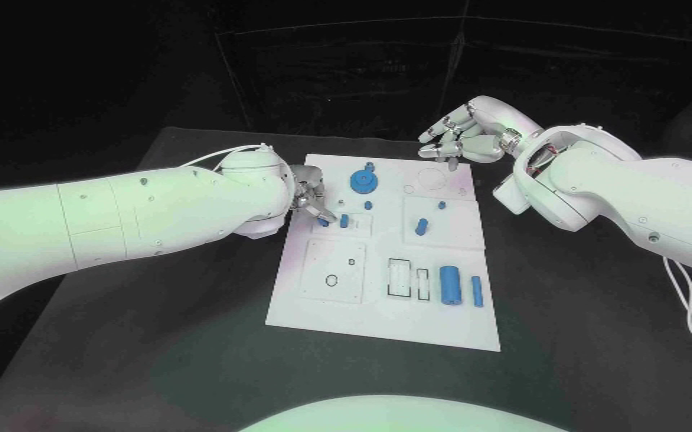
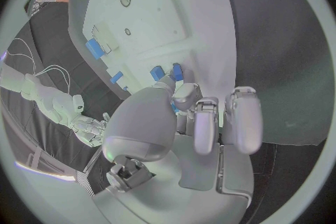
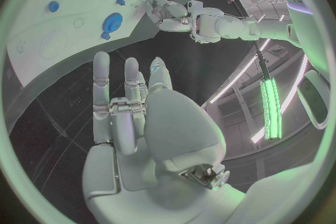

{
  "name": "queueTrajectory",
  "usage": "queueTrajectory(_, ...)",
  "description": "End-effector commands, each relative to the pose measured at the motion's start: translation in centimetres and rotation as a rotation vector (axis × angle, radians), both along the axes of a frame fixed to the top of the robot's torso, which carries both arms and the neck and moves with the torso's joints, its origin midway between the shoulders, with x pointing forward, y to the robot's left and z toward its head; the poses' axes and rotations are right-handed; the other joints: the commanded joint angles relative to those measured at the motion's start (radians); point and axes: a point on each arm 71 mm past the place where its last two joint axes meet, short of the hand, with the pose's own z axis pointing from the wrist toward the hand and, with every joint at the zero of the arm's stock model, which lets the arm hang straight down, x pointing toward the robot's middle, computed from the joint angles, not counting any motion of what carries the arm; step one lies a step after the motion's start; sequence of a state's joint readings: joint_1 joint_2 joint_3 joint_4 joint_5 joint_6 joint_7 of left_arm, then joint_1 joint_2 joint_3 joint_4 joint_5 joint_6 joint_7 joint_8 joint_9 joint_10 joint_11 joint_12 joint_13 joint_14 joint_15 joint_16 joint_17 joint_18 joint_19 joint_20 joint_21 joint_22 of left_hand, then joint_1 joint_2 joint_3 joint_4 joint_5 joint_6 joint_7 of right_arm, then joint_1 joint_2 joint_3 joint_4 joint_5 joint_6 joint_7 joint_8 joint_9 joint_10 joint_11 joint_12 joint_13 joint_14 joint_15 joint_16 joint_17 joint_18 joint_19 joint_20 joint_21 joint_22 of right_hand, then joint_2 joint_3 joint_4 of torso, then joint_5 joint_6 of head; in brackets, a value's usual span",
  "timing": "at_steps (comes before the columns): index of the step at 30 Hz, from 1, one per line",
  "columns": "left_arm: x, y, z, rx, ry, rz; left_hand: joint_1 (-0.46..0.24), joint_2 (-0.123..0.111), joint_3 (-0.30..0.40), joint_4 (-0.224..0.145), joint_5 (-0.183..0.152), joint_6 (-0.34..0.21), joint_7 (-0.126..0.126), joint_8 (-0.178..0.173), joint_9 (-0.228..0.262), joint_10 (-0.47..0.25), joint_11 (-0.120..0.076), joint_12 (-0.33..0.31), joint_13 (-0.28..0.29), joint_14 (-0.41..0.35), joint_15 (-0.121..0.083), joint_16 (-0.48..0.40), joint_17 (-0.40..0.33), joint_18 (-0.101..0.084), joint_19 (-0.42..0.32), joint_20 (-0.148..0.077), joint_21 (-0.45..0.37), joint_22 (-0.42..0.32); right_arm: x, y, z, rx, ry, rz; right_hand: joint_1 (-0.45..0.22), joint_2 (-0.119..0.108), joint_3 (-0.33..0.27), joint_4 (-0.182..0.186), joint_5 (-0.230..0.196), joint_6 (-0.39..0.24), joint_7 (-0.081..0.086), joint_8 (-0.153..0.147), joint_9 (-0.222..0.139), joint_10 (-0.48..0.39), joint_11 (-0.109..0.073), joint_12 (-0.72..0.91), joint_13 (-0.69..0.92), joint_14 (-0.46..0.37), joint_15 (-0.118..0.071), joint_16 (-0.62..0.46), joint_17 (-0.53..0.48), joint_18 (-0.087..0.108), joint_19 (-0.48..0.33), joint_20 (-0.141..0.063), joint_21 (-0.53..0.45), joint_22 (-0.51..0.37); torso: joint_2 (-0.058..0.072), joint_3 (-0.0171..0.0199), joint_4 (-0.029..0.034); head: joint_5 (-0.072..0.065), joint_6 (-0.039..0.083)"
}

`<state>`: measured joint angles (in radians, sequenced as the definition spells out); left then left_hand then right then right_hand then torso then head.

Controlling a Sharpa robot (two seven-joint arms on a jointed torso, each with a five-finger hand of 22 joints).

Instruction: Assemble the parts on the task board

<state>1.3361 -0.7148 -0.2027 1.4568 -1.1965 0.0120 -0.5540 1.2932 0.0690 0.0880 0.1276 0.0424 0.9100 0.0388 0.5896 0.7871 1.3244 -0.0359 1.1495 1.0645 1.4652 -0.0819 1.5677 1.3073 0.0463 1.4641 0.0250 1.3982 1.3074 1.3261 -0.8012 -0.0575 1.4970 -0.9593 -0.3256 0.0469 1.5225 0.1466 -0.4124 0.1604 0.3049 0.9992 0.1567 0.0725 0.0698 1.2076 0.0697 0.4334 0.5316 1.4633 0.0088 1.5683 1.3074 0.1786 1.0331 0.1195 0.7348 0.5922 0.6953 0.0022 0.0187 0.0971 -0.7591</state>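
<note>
The task board (image 1: 387,292) lies flat in the middle of the black bench (image 1: 173,352), its long side running away from the robot.

Left robot hand (image 1: 312,204): positioned at the board's left edge, toward the far end. Its fingertips are closed on a small blue part (image 1: 326,220) just inside that edge; the left wrist view shows the fingers (image 2: 203,123) curled down with blue pieces (image 2: 167,73) directly ahead of them on the board.

Right robot hand (image 1: 459,138): hanging above the board's far right corner, holding nothing, fingers apart and curved downward. The right wrist view confirms the fingers (image 3: 133,84) spread with nothing between them.

Parts on the board: a blue gear-like disc (image 1: 364,183) near the far end, between the two hands; a small blue peg (image 1: 421,226) toward the right of the middle; a larger blue cylinder (image 1: 450,285) and a thin blue bar (image 1: 477,291) side by side near the right edge at the near end, well apart from both hands.
</note>
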Motion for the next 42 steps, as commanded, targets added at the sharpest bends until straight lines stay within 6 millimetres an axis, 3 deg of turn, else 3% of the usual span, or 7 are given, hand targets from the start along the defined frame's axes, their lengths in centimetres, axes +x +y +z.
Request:
queueTrajectory(1, -0.22, -0.21, -0.35, 0.009, 0.03, -0.011, -0.023, -0.01, -0.02, 0.009, 0.004, 0.01, -0.002, -0.002, -0.005, 0.003, 0.004, 0.006, 0.002, 0.106, -0.006, 0.003, 0.263, 0.007, 0.002, -0.004, 0.006, 0.042, -0.03, 0.07, 0.14, 0.0, -0.005, 0.006, 0.0, 0.007, -0.002, 0.005, -0.004, -0.01, 0.001, 0.002, 0.001, 0.001, 0.002, 0.004, 0.001, 0.107, 0.006, 0.002, 0.263, 0.003, 0.009, 0.001, -0.006, 0.001, 0.0, 0.0004, -0.0004, -0.001, 0.0)
queueTrajectory(6, -0.07, -0.13, -0.39, 0.013, 0.031, -0.005, -0.055, -0.026, -0.056, 0.027, 0.004, 0.015, -0.003, 0.004, -0.001, 0.005, 0.003, 0.008, 0.003, 0.106, -0.007, 0.003, 0.263, 0.007, 0.003, -0.005, 0.007, 0.044, -0.04, 0.07, 0.15, 0.001, -0.006, 0.006, 0.001, 0.007, -0.002, 0.005, -0.004, -0.009, 0.0, 0.002, 0.001, 0.001, 0.002, 0.004, 0.001, 0.107, 0.006, 0.002, 0.263, 0.003, 0.009, 0.001, -0.006, 0.002, 0.0, 0.0006, -0.0001, -0.002, 0.0)
queueTrajectory(16, 0.24, -0.14, -0.37, 0.011, 0.02, 0.009, -0.083, -0.032, -0.099, 0.049, 0.004, 0.018, -0.004, 0.011, 0.004, 0.004, 0.002, 0.005, -0.002, 0.106, -0.008, 0.003, 0.263, 0.008, 0.002, -0.005, 0.004, 0.041, -0.06, 0.07, 0.15, 0.001, -0.006, 0.005, 0.001, 0.007, -0.002, 0.005, -0.004, -0.009, 0.0, 0.002, 0.001, 0.001, 0.002, 0.004, 0.001, 0.107, 0.006, 0.002, 0.263, 0.003, 0.009, 0.001, -0.006, 0.002, 0.0, 0.0001, -0.0005, -0.004, 0.0)
queueTrajectory(42, 0.45, -0.17, -0.53, 0.008, 0.041, 0.024, -0.109, -0.024, -0.167, 0.082, 0.005, 0.025, -0.01, 0.031, 0.017, 0.012, -0.003, 0.017, 0.009, 0.106, -0.012, 0.003, 0.263, 0.004, 0.011, -0.008, 0.014, 0.057, -0.1, 0.02, 0.17, 0.001, -0.006, 0.004, 0.001, 0.007, -0.003, 0.006, -0.004, -0.009, 0.0, 0.002, 0.001, 0.0, 0.002, 0.004, 0.001, 0.107, 0.006, 0.002, 0.263, 0.003, 0.009, 0.001, -0.006, 0.002, -0.001, -0.0002, 0.0012, -0.006, -0.002)
